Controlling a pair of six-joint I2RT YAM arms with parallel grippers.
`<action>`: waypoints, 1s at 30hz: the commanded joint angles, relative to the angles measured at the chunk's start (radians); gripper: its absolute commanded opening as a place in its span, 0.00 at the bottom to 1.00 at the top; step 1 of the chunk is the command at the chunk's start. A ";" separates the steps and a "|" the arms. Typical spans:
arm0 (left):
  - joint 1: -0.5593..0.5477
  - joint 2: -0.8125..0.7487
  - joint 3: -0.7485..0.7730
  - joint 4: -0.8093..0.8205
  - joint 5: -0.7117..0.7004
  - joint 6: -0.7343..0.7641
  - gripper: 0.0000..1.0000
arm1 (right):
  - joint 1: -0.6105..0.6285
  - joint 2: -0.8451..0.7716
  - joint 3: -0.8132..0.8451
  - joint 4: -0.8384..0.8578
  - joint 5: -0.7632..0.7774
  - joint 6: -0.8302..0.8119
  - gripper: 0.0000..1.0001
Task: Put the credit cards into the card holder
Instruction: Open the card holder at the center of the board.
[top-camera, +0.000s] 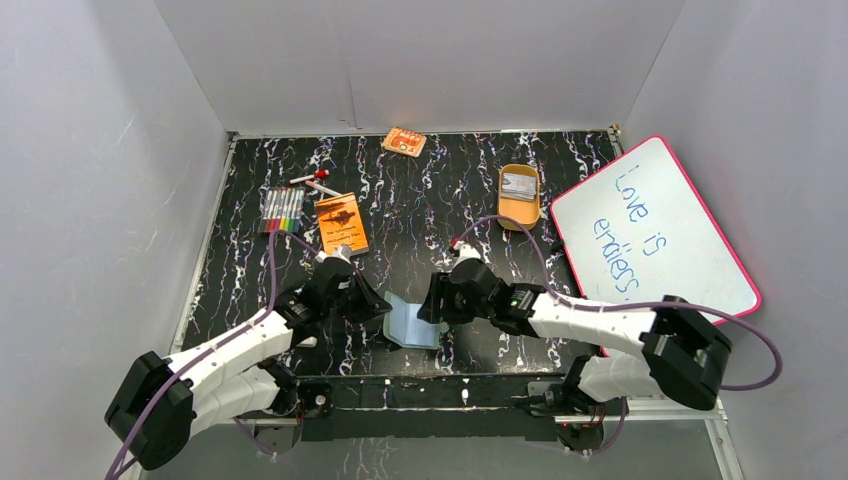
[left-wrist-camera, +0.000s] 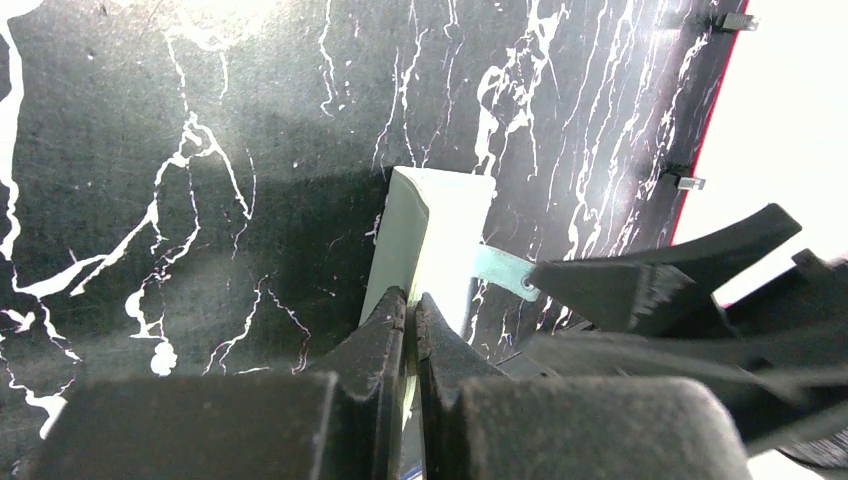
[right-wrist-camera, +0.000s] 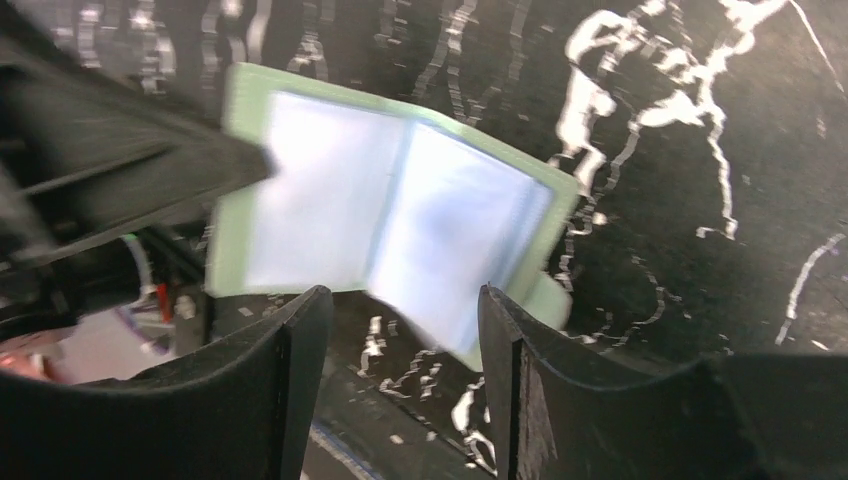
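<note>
1. Two tools meet at the card holder (top-camera: 412, 322), near the front centre of the worktop (top-camera: 430, 215).
2. My left tool (left-wrist-camera: 410, 300) is clenched on the edge of the card holder's sage-green cover.
3. My right tool (right-wrist-camera: 405, 295) is released. Its fingers stand apart, facing the pale blue sleeves of the opened card holder.
4. The credit cards (top-camera: 518, 183) lie in the tan oval tray (top-camera: 519, 213), well apart from the card holder.
5. The whiteboard (top-camera: 660, 230) reads "Love is endless" in blue.
6. Print on the orange booklet (top-camera: 342, 224) is too small to read.
</note>
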 joint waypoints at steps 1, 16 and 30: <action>-0.003 -0.033 -0.021 0.007 -0.004 -0.050 0.00 | 0.005 -0.084 0.006 0.139 -0.082 -0.056 0.66; -0.002 -0.024 -0.018 0.027 0.012 -0.065 0.00 | 0.053 0.198 0.164 0.188 -0.196 -0.056 0.68; -0.003 -0.024 -0.017 0.033 0.030 -0.063 0.00 | 0.054 0.277 0.190 0.147 -0.176 -0.039 0.55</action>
